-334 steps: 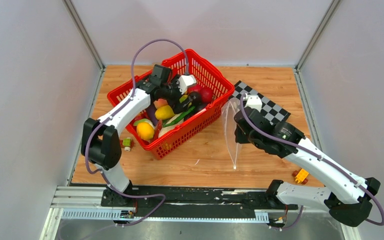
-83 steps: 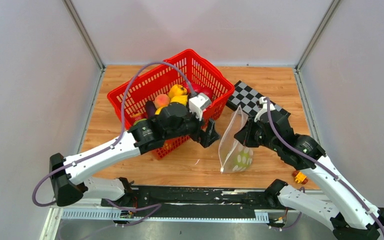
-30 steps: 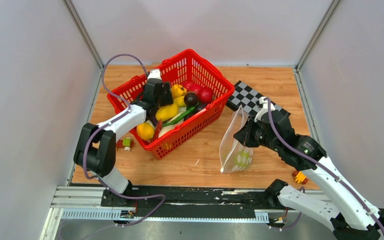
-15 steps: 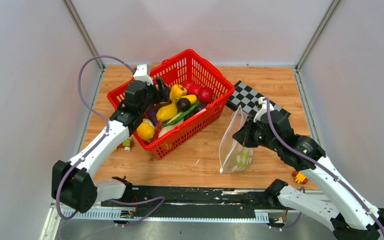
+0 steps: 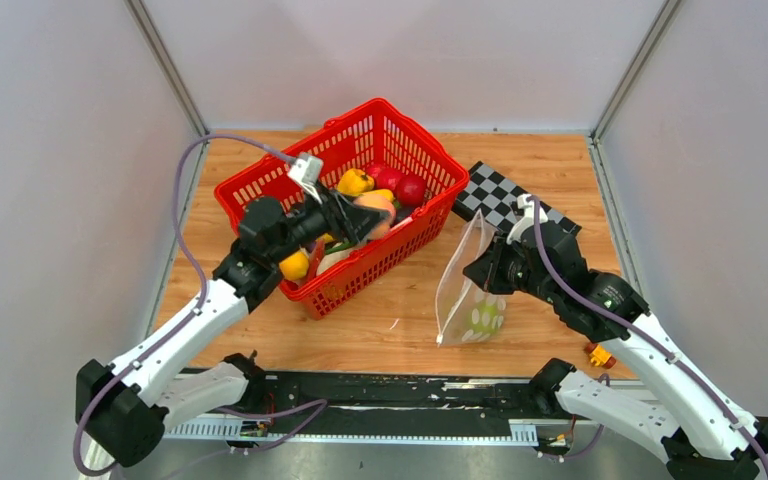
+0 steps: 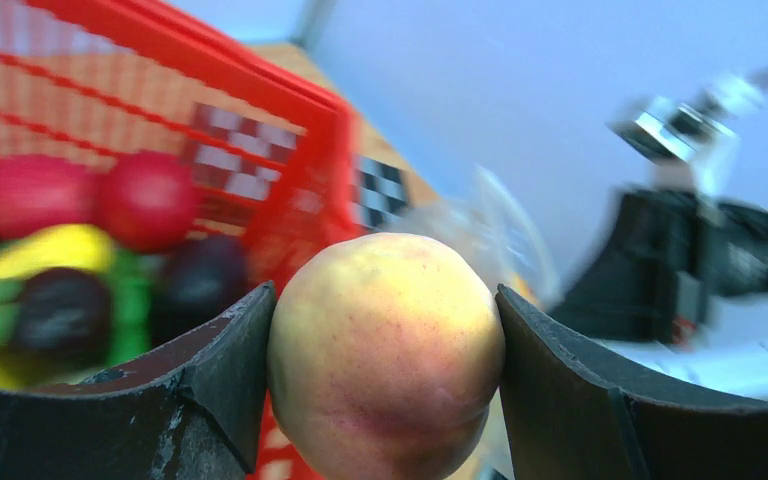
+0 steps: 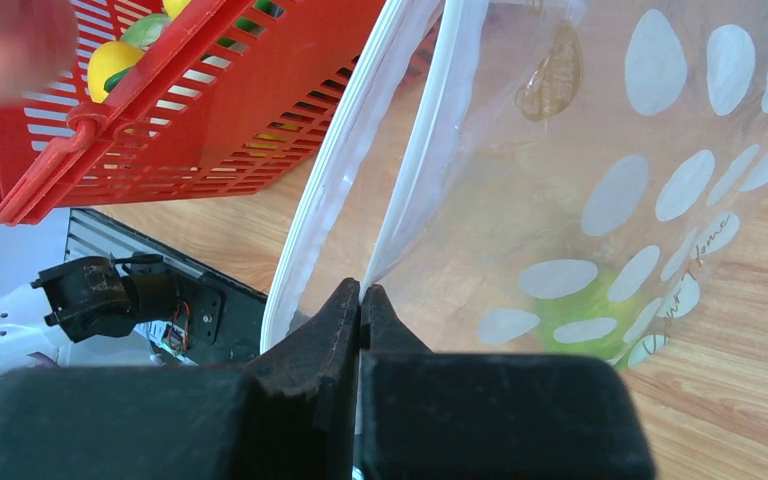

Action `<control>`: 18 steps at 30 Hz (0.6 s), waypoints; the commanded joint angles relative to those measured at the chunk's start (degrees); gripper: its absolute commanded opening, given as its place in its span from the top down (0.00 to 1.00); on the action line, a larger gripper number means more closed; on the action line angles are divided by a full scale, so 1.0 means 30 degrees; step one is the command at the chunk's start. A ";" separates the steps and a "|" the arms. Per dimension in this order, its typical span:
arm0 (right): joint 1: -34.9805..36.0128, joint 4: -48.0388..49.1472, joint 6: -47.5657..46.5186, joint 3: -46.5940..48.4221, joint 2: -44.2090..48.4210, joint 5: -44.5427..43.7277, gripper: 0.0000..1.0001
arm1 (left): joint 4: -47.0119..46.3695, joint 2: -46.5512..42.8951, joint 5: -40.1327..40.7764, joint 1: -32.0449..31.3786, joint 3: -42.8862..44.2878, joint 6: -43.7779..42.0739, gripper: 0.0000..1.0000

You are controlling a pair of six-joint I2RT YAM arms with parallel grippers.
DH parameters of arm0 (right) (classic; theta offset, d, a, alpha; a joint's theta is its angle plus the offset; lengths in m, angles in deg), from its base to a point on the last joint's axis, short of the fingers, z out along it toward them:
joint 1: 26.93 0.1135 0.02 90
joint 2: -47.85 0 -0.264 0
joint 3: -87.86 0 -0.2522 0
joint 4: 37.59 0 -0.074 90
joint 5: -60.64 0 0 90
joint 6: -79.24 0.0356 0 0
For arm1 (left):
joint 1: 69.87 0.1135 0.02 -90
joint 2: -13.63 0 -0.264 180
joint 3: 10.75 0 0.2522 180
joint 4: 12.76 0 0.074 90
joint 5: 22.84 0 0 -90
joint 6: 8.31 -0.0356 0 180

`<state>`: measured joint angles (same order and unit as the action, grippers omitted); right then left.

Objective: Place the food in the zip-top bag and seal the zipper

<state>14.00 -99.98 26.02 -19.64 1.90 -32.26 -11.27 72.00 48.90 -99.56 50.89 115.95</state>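
Note:
My left gripper [image 5: 372,213] is shut on a yellow-pink toy peach [image 6: 388,352], held above the red basket [image 5: 415,230]; the peach also shows in the top view [image 5: 376,210]. The basket holds more toy food: a yellow pepper [image 5: 355,182], red fruits [image 5: 410,190] and an orange-yellow fruit [image 5: 294,265]. My right gripper [image 5: 482,265] is shut on one edge of the clear dotted zip-top bag [image 5: 470,290] and holds it upright, mouth open toward the basket. In the right wrist view the white zipper strip [image 7: 315,200] gapes open and a green food item [image 7: 585,310] lies inside the bag.
A black-and-white checkerboard [image 5: 505,195] lies behind the bag. A small orange block [image 5: 600,352] lies at the right front. The wooden table [image 5: 380,320] is walled on three sides. A black rail runs along the near edge.
My left gripper has taken the peach from the basket, lifted it and swung right toward the bag. My right gripper still holds the bag open in the same place.

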 commanded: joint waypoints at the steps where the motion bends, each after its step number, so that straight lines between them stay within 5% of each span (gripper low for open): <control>1: -0.0072 0.1006 0.0458 -0.0156 0.0238 -0.0027 1.00 | -0.3753 -0.0696 -0.2350 -0.3216 -0.0622 0.0681 0.46; 9: -0.0064 0.0680 0.0447 -0.0011 0.0409 -0.0416 1.00 | -0.5793 0.1526 -0.4118 -0.6955 0.0308 0.0699 0.44; 18: -0.0042 0.0501 0.0611 -0.0057 0.0754 -0.0507 1.00 | -1.0807 0.4689 -0.6137 -0.8493 0.0297 0.3189 0.42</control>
<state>14.00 -99.80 27.00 -19.97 3.25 -32.94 -34.37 84.22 33.79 -123.51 49.71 122.60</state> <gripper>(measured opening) 0.015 0.772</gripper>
